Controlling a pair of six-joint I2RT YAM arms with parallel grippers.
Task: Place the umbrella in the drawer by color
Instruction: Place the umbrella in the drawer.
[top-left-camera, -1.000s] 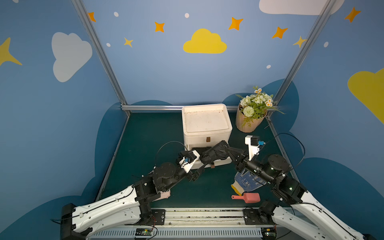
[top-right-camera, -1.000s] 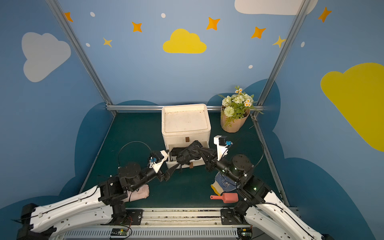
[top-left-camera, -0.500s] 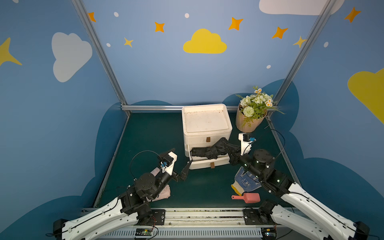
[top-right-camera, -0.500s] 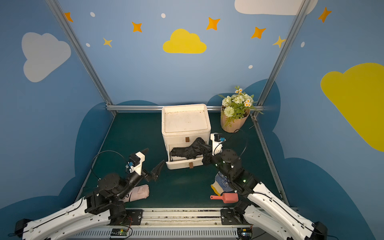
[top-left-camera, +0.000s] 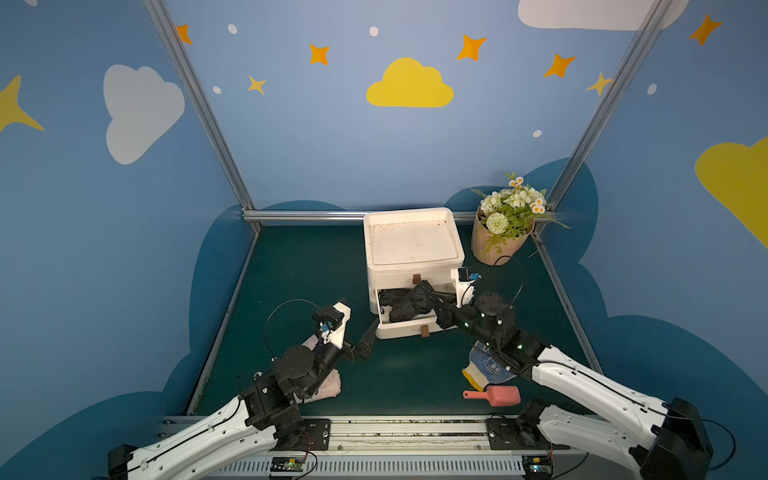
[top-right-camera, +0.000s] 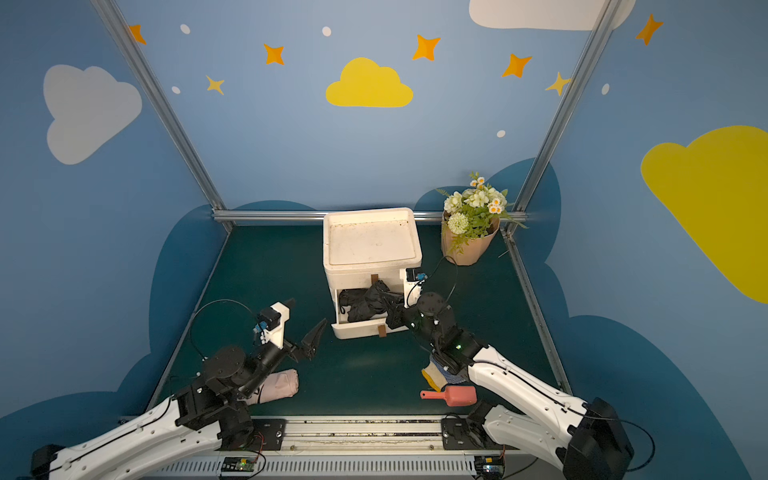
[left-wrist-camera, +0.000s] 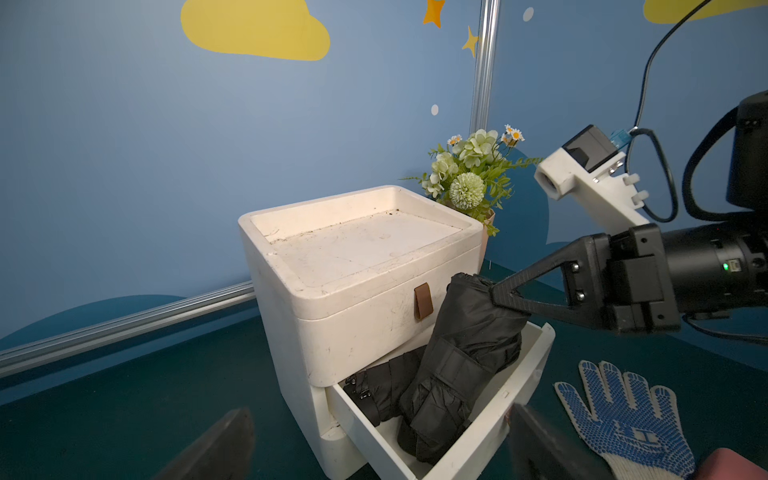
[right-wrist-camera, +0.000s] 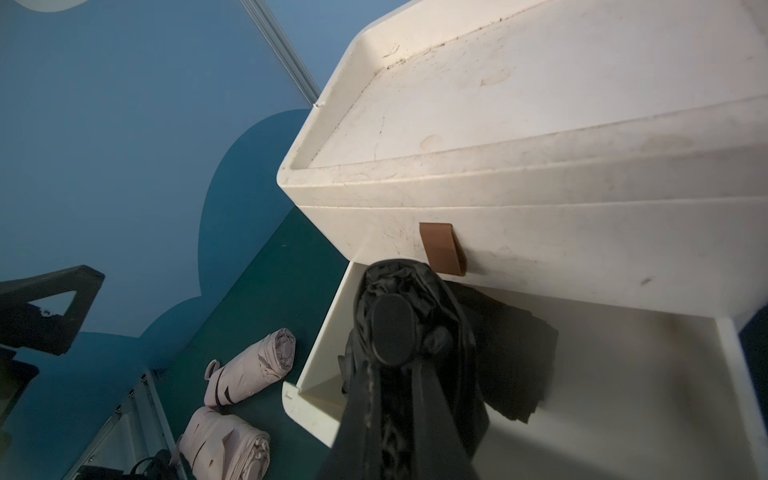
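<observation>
- The right gripper (left-wrist-camera: 496, 295) is pinching the top end of a black umbrella (left-wrist-camera: 465, 345), its jaws closed tight on the fabric.
- That umbrella is standing tilted, its lower end sitting inside the open bottom drawer (left-wrist-camera: 486, 428) of the white cabinet (top-left-camera: 411, 245) (a second black umbrella (left-wrist-camera: 386, 384) is lying beside it in the same drawer).
- The left gripper (top-right-camera: 307, 311) is hovering over the green mat (top-left-camera: 311, 270) with its jaws spread wide, gripping nothing, apart from the drawer.
- Two pink umbrellas (right-wrist-camera: 249, 368) are lying on the mat by the left arm.
- A dotted glove (left-wrist-camera: 623, 415) and a pink scoop (top-left-camera: 496, 395) are lying near the right arm.
</observation>
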